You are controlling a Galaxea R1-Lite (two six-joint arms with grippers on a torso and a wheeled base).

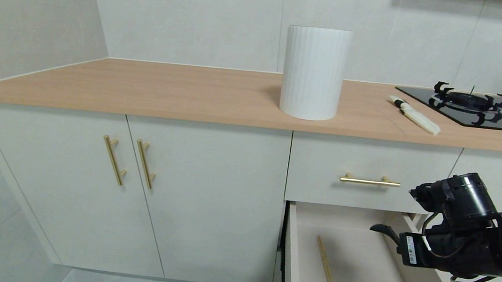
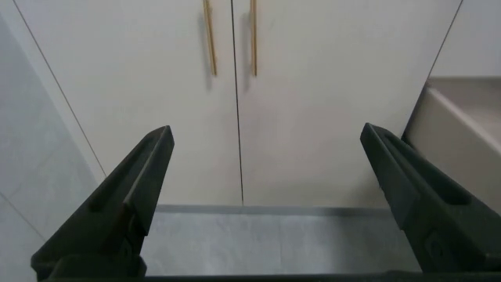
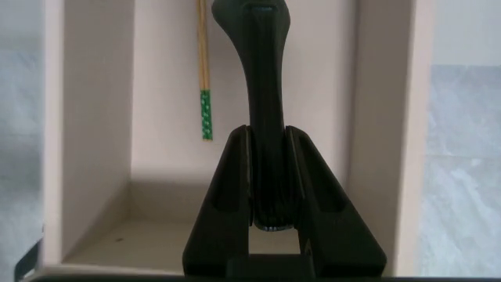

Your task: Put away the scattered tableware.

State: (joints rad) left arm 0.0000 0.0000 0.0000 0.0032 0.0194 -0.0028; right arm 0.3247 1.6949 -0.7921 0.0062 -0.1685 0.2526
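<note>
The right gripper (image 3: 268, 141) is clamped tight on a black utensil (image 3: 262, 70) and holds it over the open drawer (image 1: 293, 259). Its wrist view shows green-tipped chopsticks (image 3: 203, 78) on the drawer floor, just beside the utensil's far end. The left gripper (image 2: 266, 135) is spread wide, facing cabinet doors (image 2: 329, 94). The head view shows a countertop (image 1: 167, 89) well above the right gripper, with a white canister (image 1: 314, 72) and a pale utensil (image 1: 414, 114) on it.

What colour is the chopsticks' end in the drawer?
Green with pale dots on the chopsticks, clearest in right wrist view.

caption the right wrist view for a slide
Right end effector holding a black utensil over the open drawer, chopsticks inside.
</note>
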